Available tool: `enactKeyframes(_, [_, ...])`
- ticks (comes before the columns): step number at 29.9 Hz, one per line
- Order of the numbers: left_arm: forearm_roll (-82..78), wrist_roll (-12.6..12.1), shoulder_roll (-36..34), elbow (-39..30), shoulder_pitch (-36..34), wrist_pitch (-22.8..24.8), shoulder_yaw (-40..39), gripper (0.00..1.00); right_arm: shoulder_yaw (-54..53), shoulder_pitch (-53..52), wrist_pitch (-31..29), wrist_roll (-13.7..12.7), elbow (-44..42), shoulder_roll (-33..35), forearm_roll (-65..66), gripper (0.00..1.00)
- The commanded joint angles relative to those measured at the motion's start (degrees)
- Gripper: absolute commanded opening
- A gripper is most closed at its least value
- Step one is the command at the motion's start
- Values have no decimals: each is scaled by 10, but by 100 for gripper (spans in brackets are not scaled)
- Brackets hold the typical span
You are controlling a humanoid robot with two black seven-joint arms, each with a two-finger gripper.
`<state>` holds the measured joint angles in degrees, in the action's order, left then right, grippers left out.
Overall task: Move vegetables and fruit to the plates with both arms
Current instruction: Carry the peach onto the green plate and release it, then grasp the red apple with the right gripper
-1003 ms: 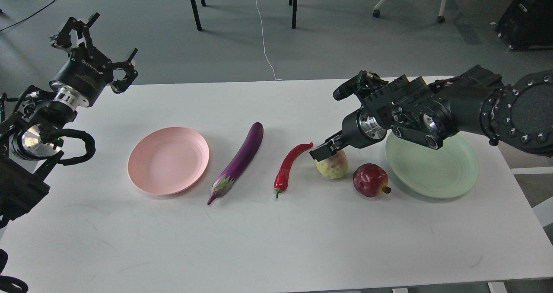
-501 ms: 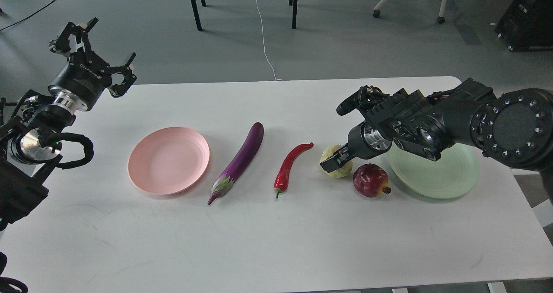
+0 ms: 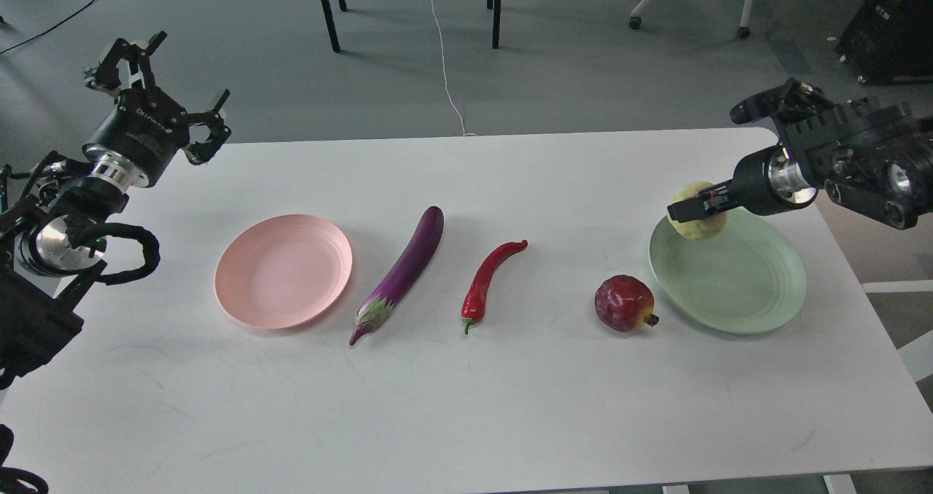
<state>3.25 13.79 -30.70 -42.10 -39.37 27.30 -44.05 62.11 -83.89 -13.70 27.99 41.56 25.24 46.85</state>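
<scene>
My right gripper (image 3: 692, 206) is shut on the yellow-green fruit (image 3: 698, 218) and holds it in the air over the far left rim of the pale green plate (image 3: 736, 283). The dark red pomegranate (image 3: 624, 303) lies on the table just left of that plate. The red chili pepper (image 3: 487, 281) and the purple eggplant (image 3: 404, 269) lie in the middle. The pale pink plate (image 3: 283, 269) is empty at the left. My left gripper (image 3: 164, 86) is open and empty, raised beyond the table's far left corner.
The white table (image 3: 466, 399) ends close behind the plates and at the right beside the green plate. Chair legs and cables (image 3: 444, 49) stand on the grey floor beyond the far edge.
My right gripper closed on the yellow-green fruit, lifted it from beside the pomegranate and carried it right, above the green plate's edge. The left arm barely moved.
</scene>
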Motion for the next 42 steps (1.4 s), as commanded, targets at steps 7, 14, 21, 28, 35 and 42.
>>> enactKeyframes(7, [1, 7, 6, 0, 0, -2, -2, 98, -3, 57, 33, 0, -33, 30, 23, 77])
enactKeyframes(14, [1, 5, 6, 0, 0, -2, -1, 98, -7, 55, 33, 0, -35, 30, 19, 97])
enactKeyframes(21, [0, 5, 6, 0, 1, -2, -1, 98, -8, 27, 32, 0, -30, 28, 16, 97])
enactKeyframes(28, [0, 5, 5, 0, 0, -2, -1, 98, -57, -63, 29, 0, 91, 13, 12, 97])
enactKeyframes(35, [0, 5, -1, 0, 1, -1, -1, 98, -52, -70, 30, 0, 146, -60, 16, 97])
enactKeyframes(42, [-1, 5, -3, 12, 5, -1, 0, 98, -11, -68, 32, 0, 172, -98, 20, 97])
